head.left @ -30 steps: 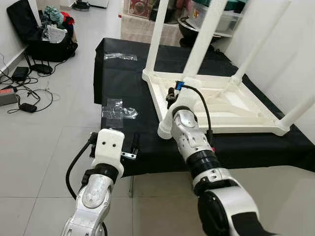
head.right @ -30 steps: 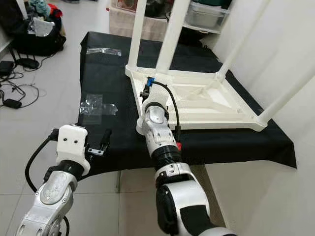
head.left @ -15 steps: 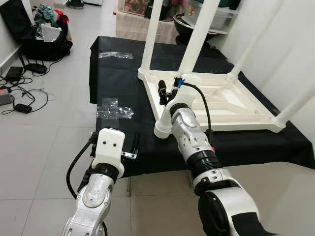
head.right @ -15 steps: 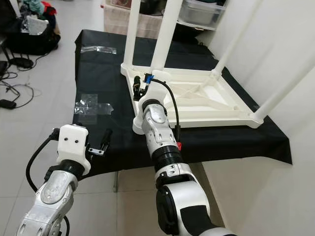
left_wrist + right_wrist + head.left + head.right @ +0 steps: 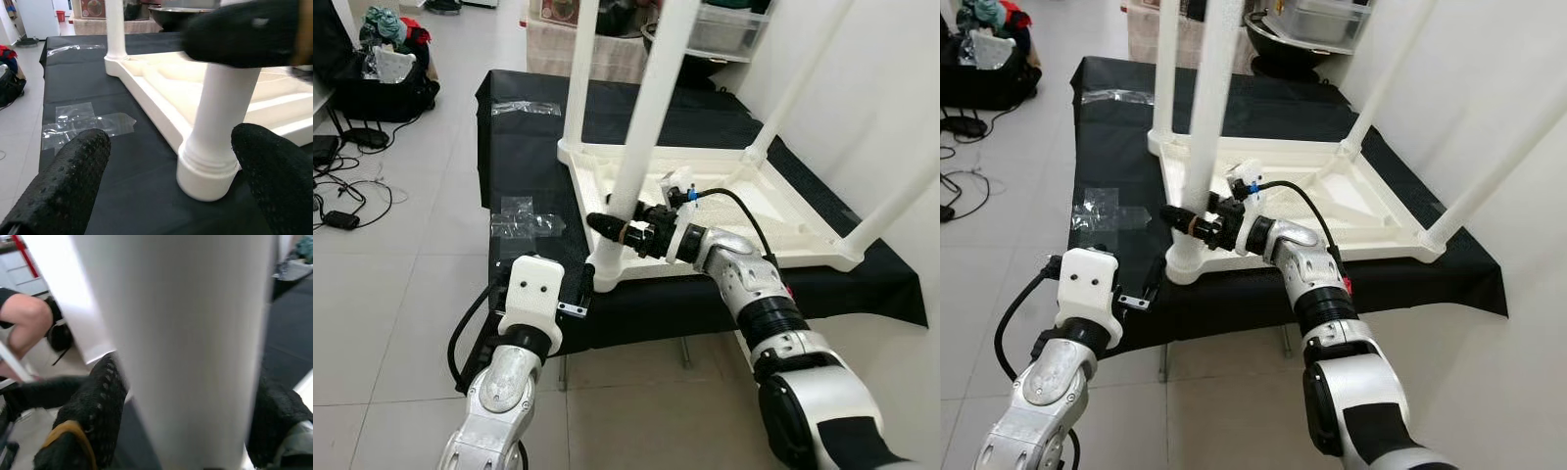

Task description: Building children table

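On black cloth [image 5: 524, 176], upturned table [image 5: 773, 211] near leg [image 5: 641, 147] is now clamped by right gripper [image 5: 625, 231] (previously beside it); left gripper [image 5: 570, 294] held spread.

You can't read any words, numbers or signs here. The white table [image 5: 773, 211], the black cloth [image 5: 519, 176] and the plastic bags [image 5: 514, 220] show no letters.

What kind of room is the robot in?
Probably a room in someone's home, used as a work space. There is a tiled floor, a bag with clothes by the wall, cables on the floor, and an upside-down white children's table on a black-covered surface.
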### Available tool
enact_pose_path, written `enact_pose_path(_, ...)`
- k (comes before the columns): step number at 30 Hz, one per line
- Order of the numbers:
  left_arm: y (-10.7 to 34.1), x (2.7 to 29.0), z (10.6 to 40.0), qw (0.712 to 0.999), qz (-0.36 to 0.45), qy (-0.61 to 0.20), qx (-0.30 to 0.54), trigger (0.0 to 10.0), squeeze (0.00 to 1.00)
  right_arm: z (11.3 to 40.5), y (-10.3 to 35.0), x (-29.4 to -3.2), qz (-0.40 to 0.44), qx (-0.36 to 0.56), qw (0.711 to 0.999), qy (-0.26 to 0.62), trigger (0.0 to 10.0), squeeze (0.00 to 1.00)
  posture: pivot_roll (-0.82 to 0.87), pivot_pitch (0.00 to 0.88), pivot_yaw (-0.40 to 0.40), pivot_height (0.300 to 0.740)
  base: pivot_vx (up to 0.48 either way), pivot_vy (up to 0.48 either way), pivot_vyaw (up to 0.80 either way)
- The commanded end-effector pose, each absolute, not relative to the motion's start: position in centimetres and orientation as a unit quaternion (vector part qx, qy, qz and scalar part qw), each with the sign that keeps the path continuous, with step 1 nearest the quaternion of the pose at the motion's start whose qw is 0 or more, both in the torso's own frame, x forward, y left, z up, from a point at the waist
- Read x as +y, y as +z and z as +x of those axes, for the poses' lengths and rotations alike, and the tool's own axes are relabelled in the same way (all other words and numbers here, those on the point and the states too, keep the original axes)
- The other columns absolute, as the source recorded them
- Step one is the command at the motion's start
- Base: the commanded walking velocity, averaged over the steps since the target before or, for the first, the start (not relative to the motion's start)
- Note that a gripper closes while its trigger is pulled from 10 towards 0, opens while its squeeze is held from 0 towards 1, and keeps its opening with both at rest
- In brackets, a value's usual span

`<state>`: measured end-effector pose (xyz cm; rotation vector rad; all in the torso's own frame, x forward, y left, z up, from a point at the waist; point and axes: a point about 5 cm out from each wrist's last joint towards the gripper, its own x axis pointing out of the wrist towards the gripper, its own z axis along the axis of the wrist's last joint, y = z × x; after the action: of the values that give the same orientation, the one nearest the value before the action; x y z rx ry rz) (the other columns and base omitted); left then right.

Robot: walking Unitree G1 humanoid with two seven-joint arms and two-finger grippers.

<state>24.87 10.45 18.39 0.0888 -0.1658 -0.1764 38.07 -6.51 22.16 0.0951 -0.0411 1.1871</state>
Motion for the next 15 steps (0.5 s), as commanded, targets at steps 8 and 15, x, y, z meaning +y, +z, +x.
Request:
enact_pose_path(8,18.0,10.0,24.6,0.992,0.040,-0.093,-0.074,10.0,0.00,40.1,22.7,-5.9,0.025,-0.050,0.927,0.371,0.0,0.00,0.14,0.115,-0.205,0.740,0.000,0.000,0.00)
enact_pose_path(15,18.0,9.9,24.8,0.992,0.041,-0.094,-0.075,10.0,0.00,41.3,20.9,-11.5,0.050,0.000,0.998,0.043,0.0,0.00,0.13,0.116,-0.204,0.740,0.000,0.000,0.00)
